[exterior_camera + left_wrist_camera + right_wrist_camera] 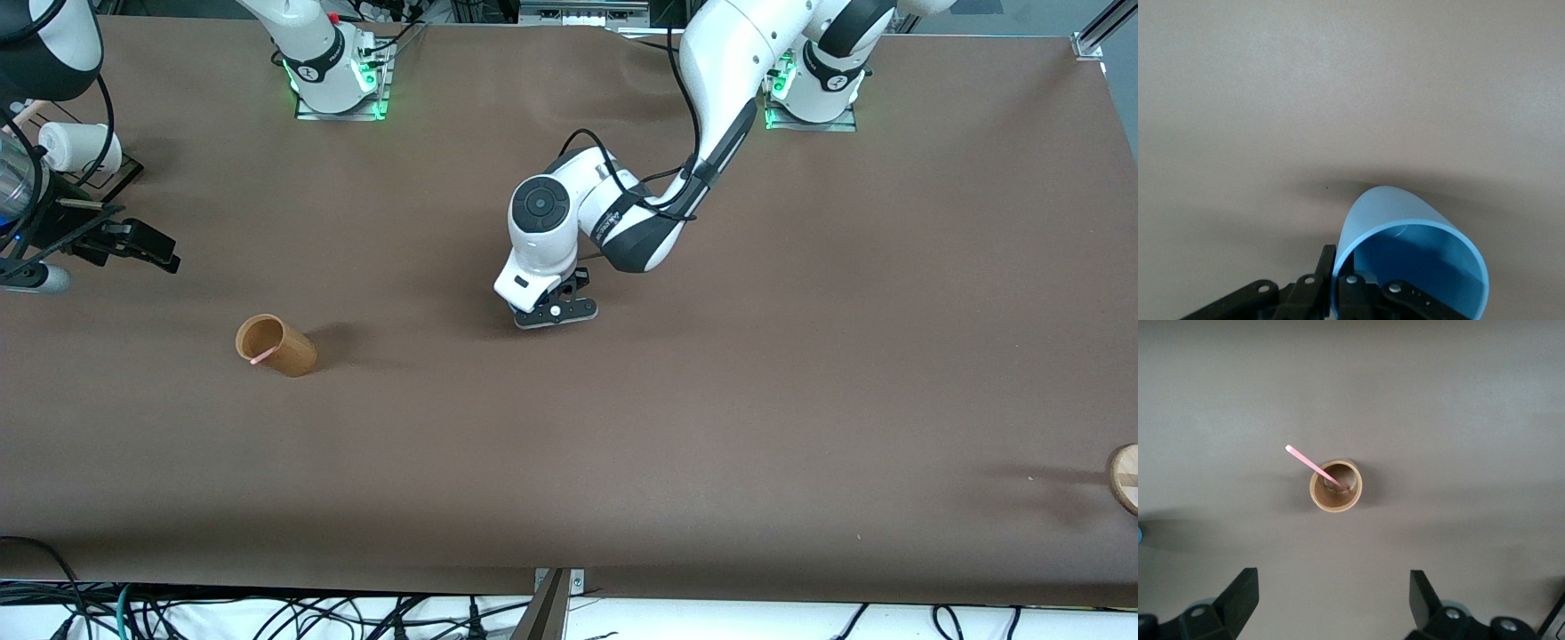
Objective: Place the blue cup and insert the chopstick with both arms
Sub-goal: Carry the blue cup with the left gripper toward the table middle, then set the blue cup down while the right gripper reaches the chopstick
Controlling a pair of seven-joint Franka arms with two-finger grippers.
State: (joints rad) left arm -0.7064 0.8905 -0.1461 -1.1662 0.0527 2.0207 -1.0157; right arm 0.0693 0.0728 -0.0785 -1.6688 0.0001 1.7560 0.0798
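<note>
Currently left gripper (553, 311) low over table (800, 373) middle, fingers (1353, 293) clamped on rim of blue cup (1405, 247); cup tilted, mouth toward wrist camera, nothing visible inside; cup hidden by arm in front view; chopstick (1317, 469) stands slanted in tan wooden cup (276, 346), top end poking past rim; wooden cup upright toward right arm's end of table; right gripper (1331, 607) high over wooden cup, fingers spread wide, grasping nothing; white cylinder beside right arm in front view.
</note>
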